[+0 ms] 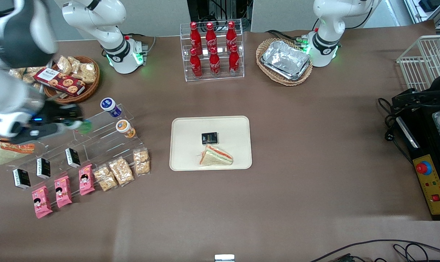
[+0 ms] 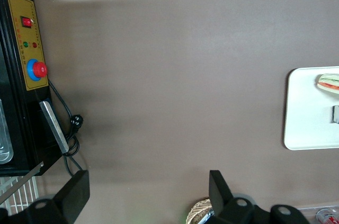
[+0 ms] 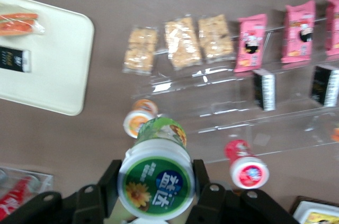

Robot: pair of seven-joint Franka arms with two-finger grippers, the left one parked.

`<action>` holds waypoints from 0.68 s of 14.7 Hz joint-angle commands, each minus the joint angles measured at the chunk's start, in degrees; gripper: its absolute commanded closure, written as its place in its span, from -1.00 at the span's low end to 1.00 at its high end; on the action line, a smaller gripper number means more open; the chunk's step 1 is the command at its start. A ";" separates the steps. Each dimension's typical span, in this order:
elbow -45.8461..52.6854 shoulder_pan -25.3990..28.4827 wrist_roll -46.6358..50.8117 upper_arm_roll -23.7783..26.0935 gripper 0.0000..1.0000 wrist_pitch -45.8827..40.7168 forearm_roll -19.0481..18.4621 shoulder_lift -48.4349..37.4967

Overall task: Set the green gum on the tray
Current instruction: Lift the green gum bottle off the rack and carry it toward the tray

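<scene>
1. My gripper (image 3: 154, 184) clamps the small green gum bottle with white lid (image 3: 155, 177) above the clear acrylic display steps (image 1: 96, 140), lifted free for carrying
2. The cream rectangular tray (image 1: 183, 125) lies well apart, toward the table's middle

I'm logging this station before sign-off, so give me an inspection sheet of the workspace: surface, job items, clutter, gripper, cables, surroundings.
Surface: brown table, no spills seen.
Job items: green gum is held between the gripper's fingers, above the clear stepped rack; the tray already carries a sandwich and a small black pack.
Clutter: orange gum and a blue-lidded bottle on the rack, with black packs, pink packets and snack bars on its lower steps; cola bottles; foil trays in a wicker basket.
Gripper: gripper shut on the gum, at the working arm's end of the table.
Cables: black cable beside the control box.
Surroundings: white wire basket.
</scene>
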 commanded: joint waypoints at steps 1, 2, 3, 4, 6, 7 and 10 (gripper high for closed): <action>1.43 6.76 13.38 -0.24 0.26 -0.15 4.39 3.34; 1.09 7.91 16.03 -0.24 0.26 0.99 5.71 4.30; 0.82 9.48 17.62 -0.24 0.26 2.22 6.60 5.27; -0.31 10.37 19.20 -0.15 0.26 3.62 7.30 6.06; -4.95 13.00 21.93 -0.24 0.26 10.10 10.11 6.07; -7.16 14.58 23.25 -0.24 0.26 13.62 10.12 6.07; -13.40 17.75 25.10 -0.24 0.26 22.24 10.12 6.33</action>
